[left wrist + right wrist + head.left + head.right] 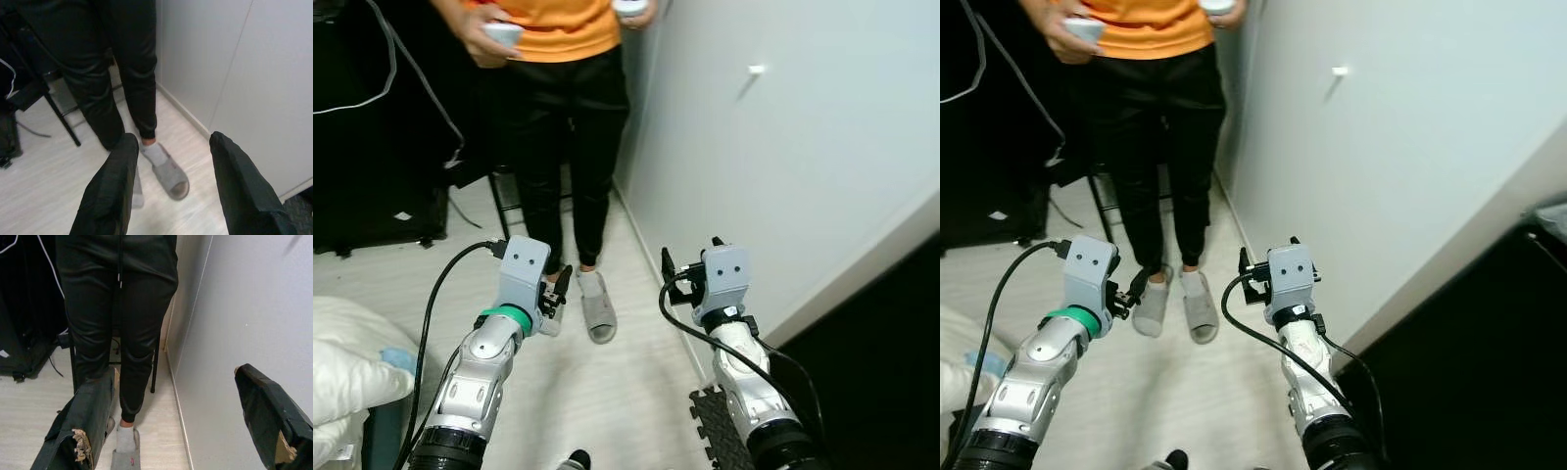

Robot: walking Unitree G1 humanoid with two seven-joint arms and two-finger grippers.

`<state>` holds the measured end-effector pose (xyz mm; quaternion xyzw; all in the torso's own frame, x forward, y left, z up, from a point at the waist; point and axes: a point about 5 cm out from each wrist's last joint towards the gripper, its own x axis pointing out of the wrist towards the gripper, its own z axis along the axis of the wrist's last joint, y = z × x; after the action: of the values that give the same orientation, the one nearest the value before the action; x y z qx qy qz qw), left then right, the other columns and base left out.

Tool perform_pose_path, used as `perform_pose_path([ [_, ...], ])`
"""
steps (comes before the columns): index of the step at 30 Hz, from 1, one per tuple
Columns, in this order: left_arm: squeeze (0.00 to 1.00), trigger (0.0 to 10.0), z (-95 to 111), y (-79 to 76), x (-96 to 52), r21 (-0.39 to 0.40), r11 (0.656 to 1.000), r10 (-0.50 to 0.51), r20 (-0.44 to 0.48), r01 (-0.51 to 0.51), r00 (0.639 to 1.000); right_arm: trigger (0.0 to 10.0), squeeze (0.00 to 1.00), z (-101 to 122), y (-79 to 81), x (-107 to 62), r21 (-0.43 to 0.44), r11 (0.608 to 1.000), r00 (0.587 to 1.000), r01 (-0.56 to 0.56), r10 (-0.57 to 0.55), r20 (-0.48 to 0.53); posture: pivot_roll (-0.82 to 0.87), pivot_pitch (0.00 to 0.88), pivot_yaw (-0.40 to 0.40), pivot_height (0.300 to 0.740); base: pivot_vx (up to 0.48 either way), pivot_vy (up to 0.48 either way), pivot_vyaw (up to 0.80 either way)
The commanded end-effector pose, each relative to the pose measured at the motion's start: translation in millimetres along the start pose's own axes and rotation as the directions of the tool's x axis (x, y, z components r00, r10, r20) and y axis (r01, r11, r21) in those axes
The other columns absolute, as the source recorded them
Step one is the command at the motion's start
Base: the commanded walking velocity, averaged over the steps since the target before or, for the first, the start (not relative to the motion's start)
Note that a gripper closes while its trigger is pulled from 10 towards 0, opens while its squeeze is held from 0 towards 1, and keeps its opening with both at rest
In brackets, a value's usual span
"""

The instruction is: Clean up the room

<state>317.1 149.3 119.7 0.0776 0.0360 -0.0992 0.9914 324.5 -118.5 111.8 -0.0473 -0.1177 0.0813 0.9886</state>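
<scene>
Both arms are raised in front of the body over a pale wood-look floor. The left hand is held above the floor near the person's feet; in the left wrist view its two black fingers stand wide apart with nothing between them. The right hand is held beside the white wall; in the right wrist view its fingers are also spread wide and hold nothing, and one pad shows worn, frayed edging.

A person in black trousers and an orange shirt stands straight ahead, feet in grey slippers with white socks, toes toward the robot. Each of the person's hands holds a white controller.

No particular item to tidy can be picked out within reach of either hand.

Room: the white wall runs along the robot's right side, with a skirting board meeting the floor. Dark furniture and black cables lie at the left behind the person. White bedding sits at the lower left edge of the floor. A black foam mat lies at the lower right, next to the right arm.
</scene>
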Motion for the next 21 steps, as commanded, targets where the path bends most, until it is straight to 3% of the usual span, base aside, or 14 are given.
perform_pose_path([
  [1, 0.00, 10.0, -5.4, -2.0, -1.5, -0.004, 1.000, -0.009, -0.026, 0.009, 1.000, 10.0, 0.00, -6.1, -0.7, -4.9, -0.026, 1.000, 1.000, -0.007, 0.006, -0.030, 0.04, 0.124, -0.034, 0.726, 0.000, 0.000, 0.70],
  [21, 0.00, 10.0, -1.6, -7.7, 0.5, -0.008, 1.000, -0.022, -0.013, 0.022, 1.000, 10.0, 0.00, -7.3, -1.0, -7.9, -0.045, 0.999, 0.999, -0.021, 0.019, -0.036, 0.03, 0.135, -0.034, 0.726, 0.000, 0.000, 0.69],
])
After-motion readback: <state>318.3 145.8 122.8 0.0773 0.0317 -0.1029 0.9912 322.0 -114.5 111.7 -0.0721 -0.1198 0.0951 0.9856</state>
